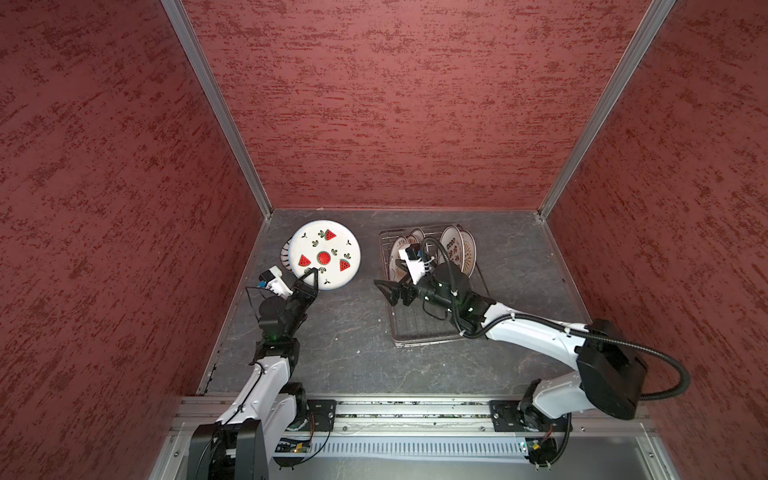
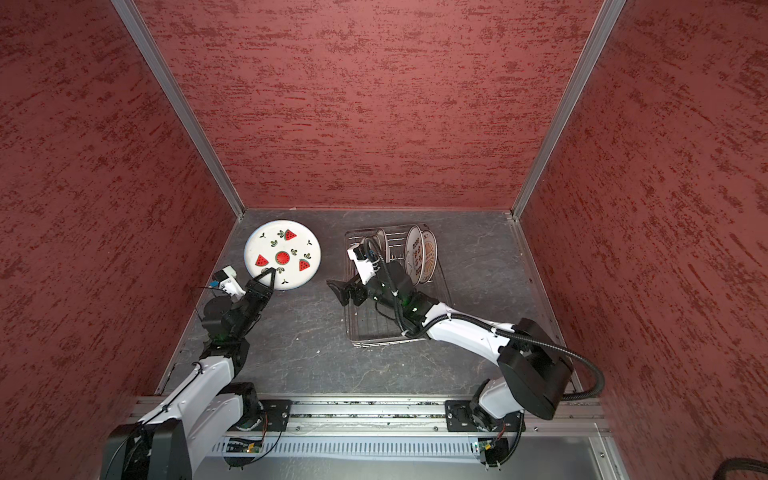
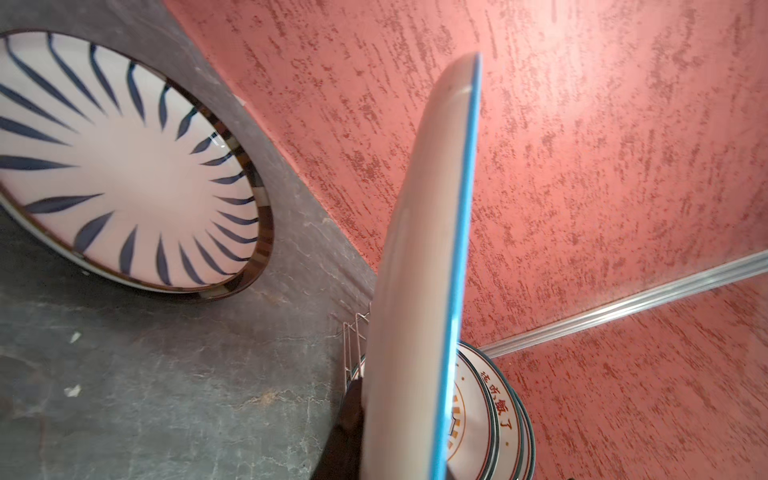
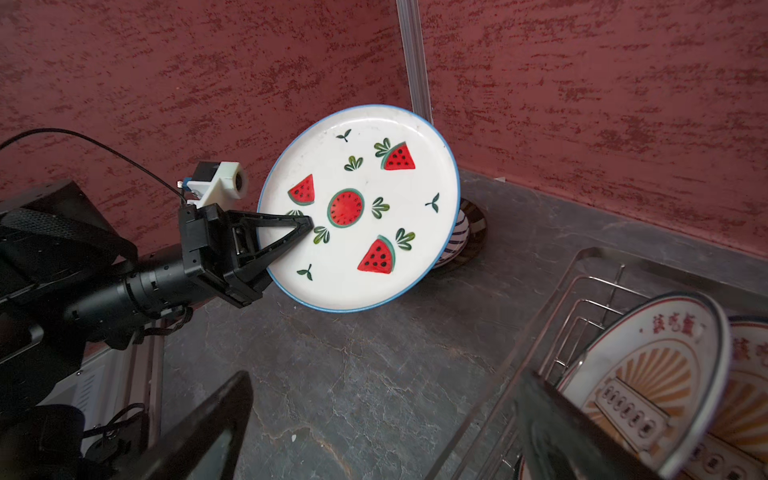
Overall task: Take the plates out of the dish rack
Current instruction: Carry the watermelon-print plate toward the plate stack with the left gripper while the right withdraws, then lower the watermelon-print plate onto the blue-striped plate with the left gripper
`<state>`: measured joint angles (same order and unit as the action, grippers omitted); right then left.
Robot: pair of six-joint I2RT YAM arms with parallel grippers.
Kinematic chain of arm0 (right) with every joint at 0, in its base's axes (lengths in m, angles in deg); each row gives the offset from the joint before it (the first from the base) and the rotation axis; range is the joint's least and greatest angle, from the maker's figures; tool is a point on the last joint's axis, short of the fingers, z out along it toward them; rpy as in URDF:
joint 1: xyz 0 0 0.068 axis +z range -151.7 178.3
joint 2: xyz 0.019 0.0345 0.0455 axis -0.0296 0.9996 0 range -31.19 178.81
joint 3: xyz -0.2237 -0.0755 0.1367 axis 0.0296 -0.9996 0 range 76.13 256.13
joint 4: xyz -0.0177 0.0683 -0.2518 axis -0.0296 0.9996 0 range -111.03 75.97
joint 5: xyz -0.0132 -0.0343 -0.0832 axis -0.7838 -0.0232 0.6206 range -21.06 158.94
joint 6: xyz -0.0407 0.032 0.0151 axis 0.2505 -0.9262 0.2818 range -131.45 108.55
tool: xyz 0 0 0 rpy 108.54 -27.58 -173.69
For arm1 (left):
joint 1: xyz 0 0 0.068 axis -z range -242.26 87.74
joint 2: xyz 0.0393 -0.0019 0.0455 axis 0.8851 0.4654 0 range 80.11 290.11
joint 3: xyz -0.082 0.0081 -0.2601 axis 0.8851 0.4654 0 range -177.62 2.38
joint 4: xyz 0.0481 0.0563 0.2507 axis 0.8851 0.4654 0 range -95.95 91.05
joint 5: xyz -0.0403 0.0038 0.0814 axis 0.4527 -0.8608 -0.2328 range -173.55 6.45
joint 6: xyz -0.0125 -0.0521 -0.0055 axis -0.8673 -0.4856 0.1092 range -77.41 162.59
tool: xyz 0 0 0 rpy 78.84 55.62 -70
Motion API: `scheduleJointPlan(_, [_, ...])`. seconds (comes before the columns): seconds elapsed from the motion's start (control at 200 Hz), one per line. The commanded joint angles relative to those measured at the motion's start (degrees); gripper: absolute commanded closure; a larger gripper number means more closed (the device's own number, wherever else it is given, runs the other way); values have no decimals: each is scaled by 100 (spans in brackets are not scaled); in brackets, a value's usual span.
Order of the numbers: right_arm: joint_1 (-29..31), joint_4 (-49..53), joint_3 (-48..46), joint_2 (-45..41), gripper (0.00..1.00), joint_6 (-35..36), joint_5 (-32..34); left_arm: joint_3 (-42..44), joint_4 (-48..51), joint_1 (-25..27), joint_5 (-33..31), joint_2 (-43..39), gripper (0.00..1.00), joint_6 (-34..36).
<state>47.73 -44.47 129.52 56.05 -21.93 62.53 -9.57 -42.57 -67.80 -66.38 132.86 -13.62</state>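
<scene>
— Watermelon plate point(image 4: 361, 208), where is it?
— At the table's point(image 1: 353, 332) far left, tilted, above the striped plate point(image 3: 124, 166) lying flat there. Whether they touch, I cannot tell.
— What holds it?
— The left gripper point(image 4: 309, 226), jaws clamped on its near rim.
— The others?
— Sunburst plates point(image 1: 451, 249) stand upright at the far end of the dish rack point(image 1: 415, 328), on the right.
— The right gripper point(image 1: 384, 293)?
— Jaws spread wide, empty, over the rack's left edge, pointing left.

Robot test cell, red walls point(image 1: 395, 104), aluminium rail point(image 1: 415, 409)
</scene>
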Motion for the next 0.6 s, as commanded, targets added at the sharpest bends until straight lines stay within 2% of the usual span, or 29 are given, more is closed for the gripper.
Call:
scheduleJointPlan(0.0, [49,502,616,471,1,-86,439,-339,-631,-150,-182,182,92,-291])
scheduleJointPlan(0.23, [59,626,1297,1325,1,-227,269,-748,-647,-340,-420,1076,93,-401])
scheduleJointPlan(0.366, [123,572,1507,1637,1,-290,837,-882,-614,-337,-851,1399,94,-524])
scheduleJointPlan(0.451, [155,464,1598,1796,1,-244,825,-1104,-201,-324,-1162,1534,94,-520])
scheduleJointPlan(0.591, [163,455,1787,2034,1,-199,981,-1327,-294,-366,-1342,2029,94,-552])
